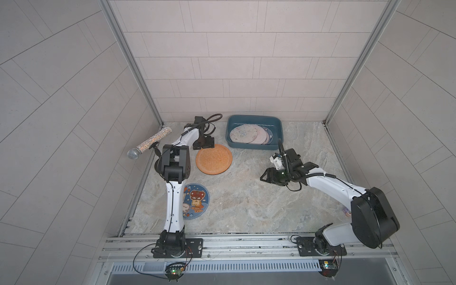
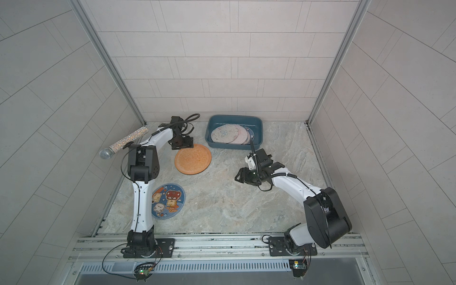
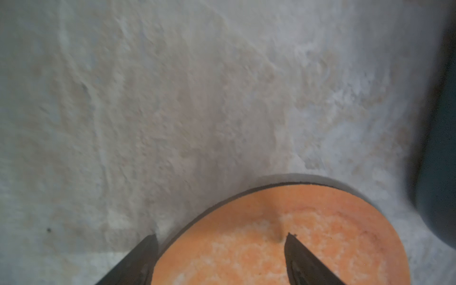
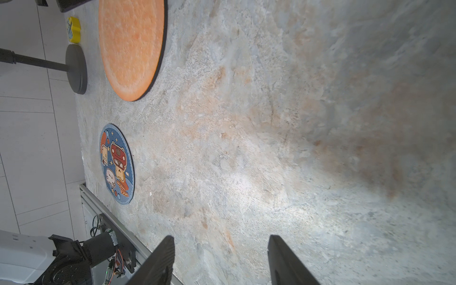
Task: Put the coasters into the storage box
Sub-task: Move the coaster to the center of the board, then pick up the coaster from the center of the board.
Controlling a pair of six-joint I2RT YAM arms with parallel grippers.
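1. Currently the left gripper has its jaws spread astride the rim of the orange coaster, one fingertip denting its top, just beside the storage box.
2. Near that box, the right gripper has its jaws spread and empty.
3. Overlapping coasters lie inside the box; the blue cartoon coaster lies well apart from it.

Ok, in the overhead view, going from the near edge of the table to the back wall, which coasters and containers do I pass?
blue cartoon coaster → orange coaster → storage box, which holds a pile of coasters.
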